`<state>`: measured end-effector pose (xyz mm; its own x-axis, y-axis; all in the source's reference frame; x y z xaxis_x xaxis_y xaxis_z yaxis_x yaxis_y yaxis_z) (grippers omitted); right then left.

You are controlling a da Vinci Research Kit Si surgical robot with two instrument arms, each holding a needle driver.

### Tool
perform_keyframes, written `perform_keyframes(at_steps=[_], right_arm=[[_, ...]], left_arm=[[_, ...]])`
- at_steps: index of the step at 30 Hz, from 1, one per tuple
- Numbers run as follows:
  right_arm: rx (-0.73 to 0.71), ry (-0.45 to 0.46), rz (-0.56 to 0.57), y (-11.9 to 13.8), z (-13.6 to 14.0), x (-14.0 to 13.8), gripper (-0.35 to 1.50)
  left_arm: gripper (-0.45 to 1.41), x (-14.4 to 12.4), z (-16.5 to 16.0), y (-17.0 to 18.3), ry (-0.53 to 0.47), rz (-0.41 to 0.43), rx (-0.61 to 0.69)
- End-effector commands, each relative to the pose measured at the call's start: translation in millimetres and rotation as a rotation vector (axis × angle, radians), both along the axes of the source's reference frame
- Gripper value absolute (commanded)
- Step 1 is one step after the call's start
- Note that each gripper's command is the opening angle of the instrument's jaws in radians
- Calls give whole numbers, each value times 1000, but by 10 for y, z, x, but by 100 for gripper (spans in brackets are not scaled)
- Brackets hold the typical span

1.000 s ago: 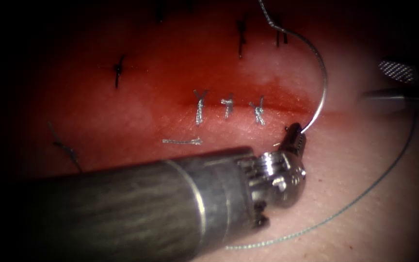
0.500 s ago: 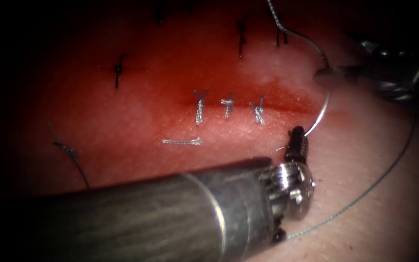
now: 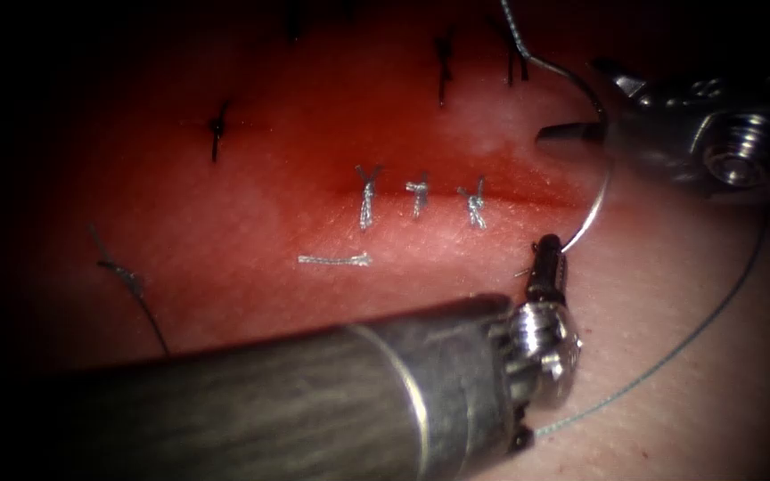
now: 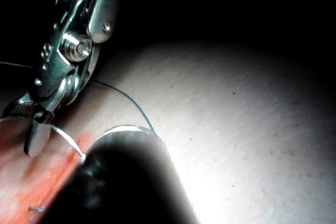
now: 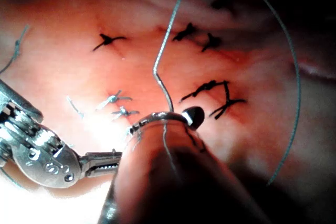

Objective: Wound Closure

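Three silver knots (image 3: pixel 418 191) sit in a row across the cut (image 3: pixel 528 191), with red fluid (image 3: pixel 314 160) spread around them. Just below the leftmost knot lies a short thread scrap (image 3: pixel 336 260). Dark stitches (image 3: pixel 217 129) dot the tissue (image 3: pixel 670 285) above and far left.

dark streaked shaft (image 3: pixel 251 401) with a pale ring, steel wrist (image 3: pixel 541 343), ridged dark hand (image 3: pixel 547 263).
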<state>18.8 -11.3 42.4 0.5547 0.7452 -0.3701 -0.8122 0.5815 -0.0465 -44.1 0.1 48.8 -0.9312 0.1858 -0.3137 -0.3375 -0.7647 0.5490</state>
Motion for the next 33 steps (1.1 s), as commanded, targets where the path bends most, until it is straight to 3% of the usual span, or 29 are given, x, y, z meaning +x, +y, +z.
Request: perform_keyframes(at_steps=[1, 2, 4, 7, 8, 9, 11, 12, 16, 19, 23, 27, 31, 33], right_arm=[[2, 4, -3, 4, 3, 11, 42], [1, 6, -11, 3, 3, 11, -35], [-10, -3, 0, 2, 2, 11, -35], [-18, -5, 0, 3, 2, 8, -35], [-29, 4, 9, 5, 1, 5, -35], [-38, 16, 16, 6, 1, 3, -35], [-56, 45, 16, 10, 0, -3, -35], [-77, 123, 15, 15, -2, -11, -35], [-117, 418, -28, 31, -10, -41, -35], [-160, 590, -75, 37, -11, -52, -35], [-157, 741, -171, 41, -7, -60, -35], [-144, 849, -279, 41, 4, -60, -35], [-177, 890, -352, 37, 16, -54, -35], [-264, 907, -378, 39, 21, -51, -35]], left_arm=[[-45, -6, 4, 4, 3, 3, -2], [-45, -6, 4, 4, 3, 3, -2], [-45, -7, 4, 4, 6, 3, -7], [21, -7, 3, 6, 47, 49, -16], [69, -5, 2, 9, 56, 62, -15], [88, -4, 0, 12, 58, 67, -12], [83, -1, -3, 17, 52, 68, -6], [86, 4, -10, 23, 5, 83, -5], [86, 30, -38, 31, -375, 89, 170], [86, 43, -51, 38, -553, 84, 255], [84, 61, -61, 50, -763, 59, 370], [84, 69, -59, 59, -854, 54, 421], [76, 71, -46, 59, -887, 66, 492], [41, 71, -32, 54, -887, 108, 558]])
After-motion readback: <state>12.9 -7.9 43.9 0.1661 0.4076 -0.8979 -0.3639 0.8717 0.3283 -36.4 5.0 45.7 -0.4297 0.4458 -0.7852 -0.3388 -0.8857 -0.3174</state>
